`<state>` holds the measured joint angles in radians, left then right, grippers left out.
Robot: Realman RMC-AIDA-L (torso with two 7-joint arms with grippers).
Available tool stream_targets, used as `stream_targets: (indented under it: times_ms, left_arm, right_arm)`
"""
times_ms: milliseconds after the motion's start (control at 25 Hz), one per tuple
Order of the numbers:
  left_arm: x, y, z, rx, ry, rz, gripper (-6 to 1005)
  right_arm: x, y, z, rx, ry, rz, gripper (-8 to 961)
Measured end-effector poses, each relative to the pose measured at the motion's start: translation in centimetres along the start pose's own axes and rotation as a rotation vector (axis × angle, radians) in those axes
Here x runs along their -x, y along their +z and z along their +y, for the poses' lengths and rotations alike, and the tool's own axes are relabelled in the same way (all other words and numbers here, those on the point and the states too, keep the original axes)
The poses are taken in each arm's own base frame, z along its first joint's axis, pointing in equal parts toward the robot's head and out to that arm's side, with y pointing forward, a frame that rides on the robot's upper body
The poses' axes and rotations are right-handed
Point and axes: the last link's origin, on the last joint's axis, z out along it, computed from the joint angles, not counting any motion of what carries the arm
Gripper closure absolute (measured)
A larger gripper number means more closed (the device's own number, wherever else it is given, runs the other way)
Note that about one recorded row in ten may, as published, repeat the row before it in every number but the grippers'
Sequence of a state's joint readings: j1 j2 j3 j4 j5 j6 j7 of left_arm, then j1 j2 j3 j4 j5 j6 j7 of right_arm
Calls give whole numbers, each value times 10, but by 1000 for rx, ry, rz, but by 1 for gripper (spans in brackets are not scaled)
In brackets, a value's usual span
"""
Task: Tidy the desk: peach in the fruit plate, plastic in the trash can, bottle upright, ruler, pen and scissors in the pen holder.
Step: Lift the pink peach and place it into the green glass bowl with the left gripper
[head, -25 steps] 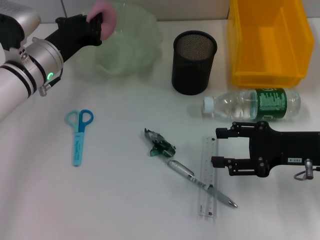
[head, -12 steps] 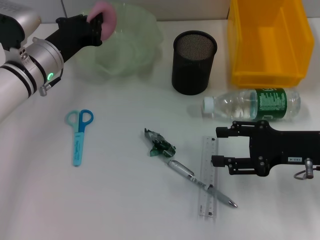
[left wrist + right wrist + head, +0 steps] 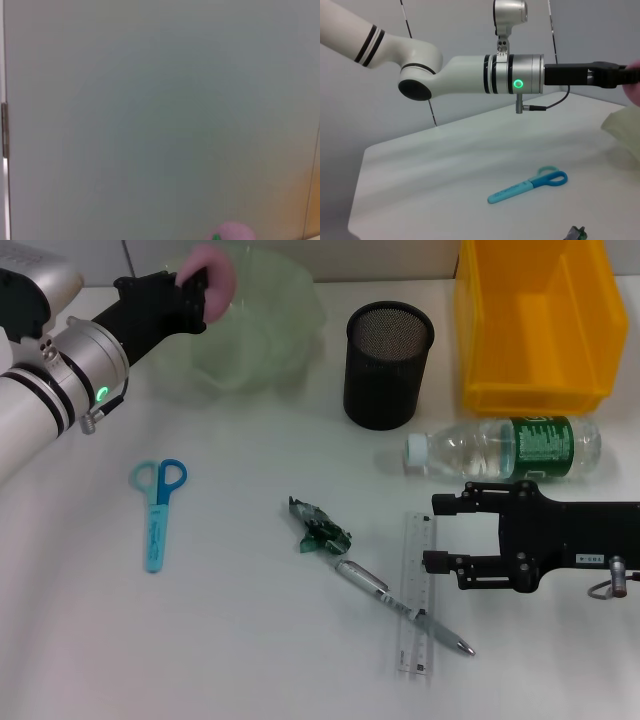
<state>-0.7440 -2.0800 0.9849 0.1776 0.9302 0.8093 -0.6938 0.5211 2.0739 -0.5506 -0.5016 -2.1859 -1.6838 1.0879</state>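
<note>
My left gripper is shut on the pink peach, held above the far left rim of the pale green fruit plate. A bit of the peach shows in the left wrist view. The bottle lies on its side. Just in front of it my right gripper stands open and holds nothing. The clear ruler and the pen lie crossed beside it. Crumpled green plastic is mid-table. Blue scissors lie to the left and show again in the right wrist view.
The black mesh pen holder stands at the back centre. A yellow trash can is at the back right, behind the bottle. The left arm crosses the right wrist view above the scissors.
The left arm has barely shifted with the peach in its grip. The right arm and the things on the table have not moved.
</note>
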Motion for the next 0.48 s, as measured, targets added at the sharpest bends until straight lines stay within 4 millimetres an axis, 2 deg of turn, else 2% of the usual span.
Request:
stream_targets:
  times_ms: [320, 480]
  left_arm:
    - [0, -1, 2, 9, -2, 4, 881]
    - [0, -1, 2, 12, -4, 10, 736]
  right_arm:
    - [-1, 0, 1, 0, 2, -1, 210]
    - [-1, 0, 1, 0, 3, -1, 209]
